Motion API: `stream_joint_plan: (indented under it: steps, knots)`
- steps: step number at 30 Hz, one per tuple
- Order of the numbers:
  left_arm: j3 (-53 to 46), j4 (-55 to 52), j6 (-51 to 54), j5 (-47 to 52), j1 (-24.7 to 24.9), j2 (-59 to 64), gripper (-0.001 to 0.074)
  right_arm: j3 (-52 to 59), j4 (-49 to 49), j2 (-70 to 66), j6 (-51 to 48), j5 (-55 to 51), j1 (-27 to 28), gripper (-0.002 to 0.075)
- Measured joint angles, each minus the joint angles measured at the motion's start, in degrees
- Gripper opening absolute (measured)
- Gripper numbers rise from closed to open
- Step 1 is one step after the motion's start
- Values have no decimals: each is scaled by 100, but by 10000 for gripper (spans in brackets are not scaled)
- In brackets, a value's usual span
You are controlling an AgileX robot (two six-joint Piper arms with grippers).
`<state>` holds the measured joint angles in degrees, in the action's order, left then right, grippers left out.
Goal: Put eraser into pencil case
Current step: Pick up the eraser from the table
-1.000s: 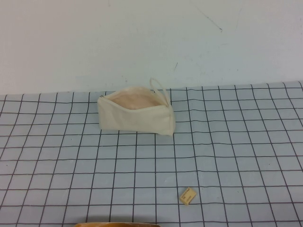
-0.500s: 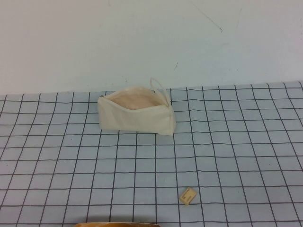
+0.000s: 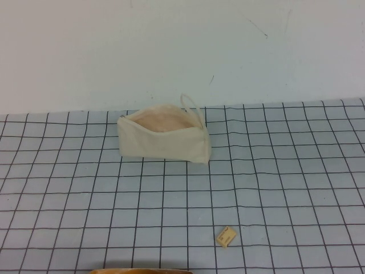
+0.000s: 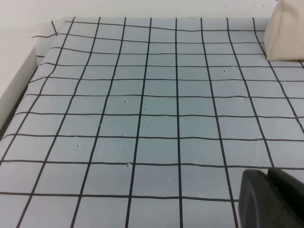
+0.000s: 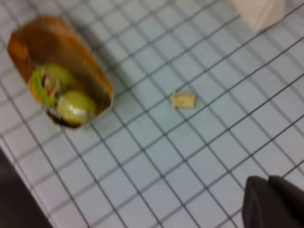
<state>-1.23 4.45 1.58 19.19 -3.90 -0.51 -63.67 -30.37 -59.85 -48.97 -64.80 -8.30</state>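
The cream pencil case (image 3: pixel 164 137) lies toward the back of the grid mat, its mouth open upward and showing pinkish lining, with a cord loop at its right end. The tan eraser (image 3: pixel 226 236) lies alone on the mat near the front, right of centre. Neither gripper shows in the high view. My left gripper (image 4: pixel 267 173) is shut and empty over bare mat, with the pencil case's corner (image 4: pixel 287 33) far ahead. My right gripper (image 5: pixel 269 180) is shut and empty, hovering above the mat apart from the eraser (image 5: pixel 183 100); the pencil case's corner (image 5: pixel 259 12) lies beyond.
An orange-brown tray (image 5: pixel 97 78) holding green-yellow round items lies near the eraser; its rim (image 3: pixel 142 270) shows at the front edge of the high view. The mat's left edge (image 4: pixel 33 71) meets a white surface. A white wall stands behind the mat.
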Motion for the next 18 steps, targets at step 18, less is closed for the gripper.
stream_joint_plan:
  steps: [18]
  knots:
    - [0,0,0,0,0,0,-1,-1231,3073,-3953,2856,1006,-3036,10]
